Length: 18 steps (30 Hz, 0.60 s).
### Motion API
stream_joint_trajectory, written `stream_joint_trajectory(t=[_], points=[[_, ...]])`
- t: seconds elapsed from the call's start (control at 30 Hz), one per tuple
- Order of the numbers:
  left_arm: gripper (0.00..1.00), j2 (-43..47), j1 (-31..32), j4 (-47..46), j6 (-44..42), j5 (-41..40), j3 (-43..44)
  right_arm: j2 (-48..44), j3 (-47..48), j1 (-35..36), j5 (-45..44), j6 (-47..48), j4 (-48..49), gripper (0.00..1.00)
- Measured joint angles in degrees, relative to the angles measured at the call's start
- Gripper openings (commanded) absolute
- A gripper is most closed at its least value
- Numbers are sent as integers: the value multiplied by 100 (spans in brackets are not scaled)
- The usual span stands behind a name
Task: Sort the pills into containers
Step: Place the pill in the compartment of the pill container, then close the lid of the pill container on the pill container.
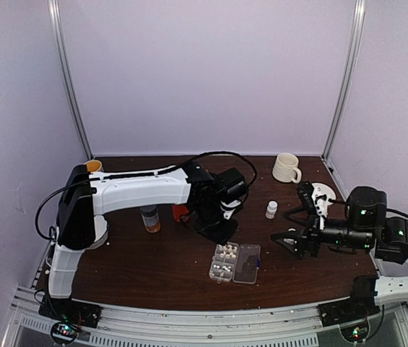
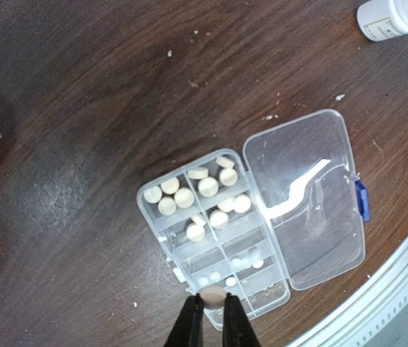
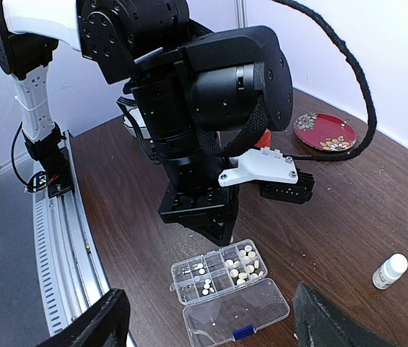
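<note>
Pills [image 2: 189,191] sit sorted by size in the organiser box [image 2: 143,196], whose lid [image 2: 312,217] lies flat to the right so the cells are reachable from above. The left gripper [image 2: 213,309], nearly shut, pinches one cream pill [image 2: 212,293] above the box, probably to drop it. Its arm reaches across mid-table, wrist bent downward. The right gripper [image 1: 288,242] hangs wide open and empty, well right of the box.

**Open organiser, pills spread over several compartments**

The clear organiser box [image 2: 162,235] lies flat close to the bench's near edge, about midway along it. Its hinged lid [image 2: 312,210] lies flat and fully open on the right. Round cream pills [image 2: 184,196] lie in the far compartments and smaller white pellets [image 2: 230,281] in nearer ones. One cream pill [image 2: 212,292] is pinched in the left end effector [image 2: 212,302] above the box.
</note>
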<state>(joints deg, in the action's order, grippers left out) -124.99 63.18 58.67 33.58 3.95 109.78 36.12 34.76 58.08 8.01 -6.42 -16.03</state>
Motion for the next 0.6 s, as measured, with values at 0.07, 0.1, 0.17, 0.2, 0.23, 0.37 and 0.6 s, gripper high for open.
stream_joint_trajectory(t=[0.07, 0.1, 0.17, 0.2, 0.23, 0.37, 0.6], points=[[8, -42, 0, -15, -24, 26, 103, -22, -17, 0, -33, -2, -2, 81], [8, -70, 0, -13, -31, 48, 136, -22, -24, 0, -44, -4, -7, 81], [8, -131, 0, -24, -59, 103, 164, -22, -31, 0, -61, -24, -7, 81], [8, -166, 0, -20, -68, 120, 164, -22, -33, 0, -66, -33, -4, 81], [9, -205, 0, -20, -70, 131, 164, -22, -33, 0, -68, -48, -7, 82], [24, -339, 0, -17, -98, 138, 164, -46, -81, 0, -83, -114, -4, 84], [37, -365, 0, -15, -160, 98, 164, -61, -129, 0, -96, -269, -9, 85]])
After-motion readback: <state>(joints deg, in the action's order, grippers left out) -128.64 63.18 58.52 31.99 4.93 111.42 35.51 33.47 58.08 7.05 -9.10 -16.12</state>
